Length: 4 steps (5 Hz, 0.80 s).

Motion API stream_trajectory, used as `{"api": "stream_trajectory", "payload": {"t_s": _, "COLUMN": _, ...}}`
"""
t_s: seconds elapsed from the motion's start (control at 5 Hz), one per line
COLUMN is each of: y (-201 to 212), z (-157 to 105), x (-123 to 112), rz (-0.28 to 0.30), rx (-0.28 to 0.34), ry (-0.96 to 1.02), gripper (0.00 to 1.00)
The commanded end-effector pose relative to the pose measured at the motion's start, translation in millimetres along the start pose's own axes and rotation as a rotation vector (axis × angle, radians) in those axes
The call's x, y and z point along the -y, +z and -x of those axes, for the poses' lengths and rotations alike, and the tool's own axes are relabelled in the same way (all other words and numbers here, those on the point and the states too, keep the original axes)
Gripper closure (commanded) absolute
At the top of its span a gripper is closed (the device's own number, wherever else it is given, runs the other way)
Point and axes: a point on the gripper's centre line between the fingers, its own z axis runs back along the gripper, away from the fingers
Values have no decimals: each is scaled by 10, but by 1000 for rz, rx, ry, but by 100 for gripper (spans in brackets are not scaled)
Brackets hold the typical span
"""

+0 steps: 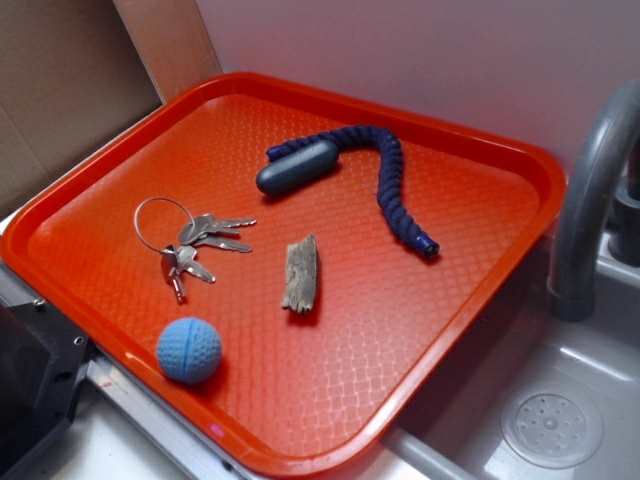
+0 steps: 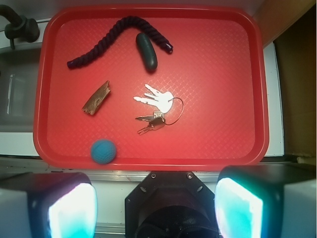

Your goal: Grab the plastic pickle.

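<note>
The plastic pickle (image 1: 297, 166) is a smooth grey-blue capsule lying on the red tray (image 1: 470, 330), against one end of the dark blue rope (image 1: 392, 185). In the wrist view the pickle (image 2: 146, 51) looks dark green and lies near the tray's far side. My gripper (image 2: 156, 208) is open and empty, held high above the tray's near edge, outside the tray (image 2: 223, 59). Its two fingers (image 2: 72, 210) stand wide apart at the bottom of the wrist view. The gripper does not show in the exterior view.
On the tray also lie a bunch of keys (image 1: 190, 240), a piece of wood (image 1: 301, 273) and a dimpled light-blue ball (image 1: 189, 350). A sink with a grey faucet (image 1: 585, 200) is to the right. A black base (image 1: 35, 380) stands at the lower left.
</note>
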Motion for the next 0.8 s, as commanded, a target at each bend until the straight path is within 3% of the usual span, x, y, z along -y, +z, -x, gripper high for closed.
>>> {"api": "stream_trajectory", "payload": {"t_s": 0.0, "y": 0, "z": 0, "x": 0, "rz": 0, "rx": 0, "ry": 0, "gripper": 0}}
{"api": "stream_trajectory", "payload": {"t_s": 0.2, "y": -555, "z": -438, "x": 6, "rz": -32, "rx": 148, "ry": 17, "gripper": 0}}
{"api": "stream_trajectory", "payload": {"t_s": 0.4, "y": -1094, "z": -892, "x": -31, "rz": 9, "rx": 176, "ry": 18, "gripper": 0}}
{"api": "stream_trajectory", "payload": {"t_s": 0.6, "y": -1642, "z": -1188, "x": -110, "rz": 54, "rx": 149, "ry": -19, "gripper": 0}}
